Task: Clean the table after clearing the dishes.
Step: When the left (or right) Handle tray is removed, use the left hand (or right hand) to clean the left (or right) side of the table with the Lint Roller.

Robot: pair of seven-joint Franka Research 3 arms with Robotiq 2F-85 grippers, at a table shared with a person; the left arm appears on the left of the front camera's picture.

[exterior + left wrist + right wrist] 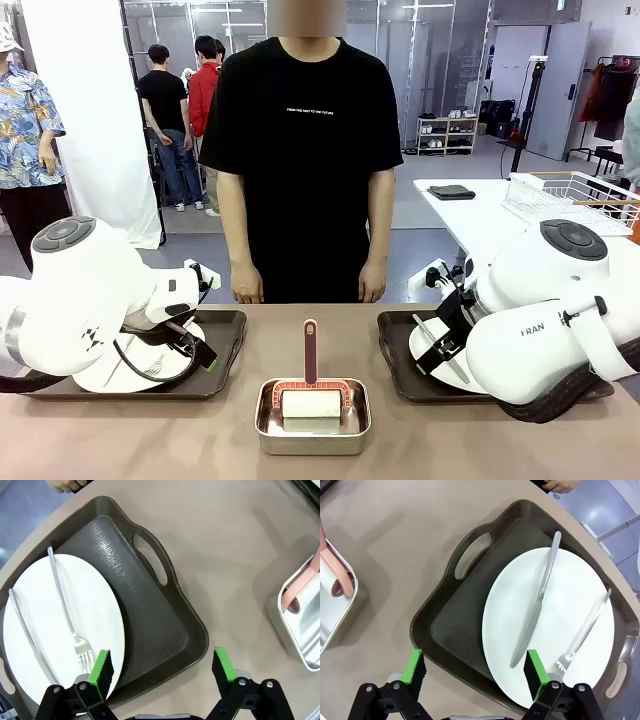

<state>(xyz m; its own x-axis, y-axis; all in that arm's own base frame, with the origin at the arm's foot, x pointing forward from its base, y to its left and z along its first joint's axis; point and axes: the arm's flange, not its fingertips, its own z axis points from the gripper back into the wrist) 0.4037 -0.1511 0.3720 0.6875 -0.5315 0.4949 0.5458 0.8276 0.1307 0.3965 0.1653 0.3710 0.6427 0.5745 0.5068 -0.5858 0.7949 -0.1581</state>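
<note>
Two sets of dishes sit on the beige table [150, 440]. On the left, a white plate [60, 630] with a fork [67, 612] and a knife [27, 630] lies on a dark tray [150, 610]. My left gripper [162, 667] hovers open over that tray's near corner, its pads straddling the rim. On the right, a white plate [560, 625] with a knife [540, 605] and a fork [582, 635] lies on a second dark tray [455, 620]. My right gripper [475, 669] hangs open over that tray's near edge. Both arms bend low over their trays [225, 335] [395, 350].
A small steel pan [265, 425] stands at the table's front middle, holding a white roller with a pink handle [310, 350]. A person stands at the far edge, hands [247, 292] by the table. A white table with a wire rack [570, 195] is behind on the right.
</note>
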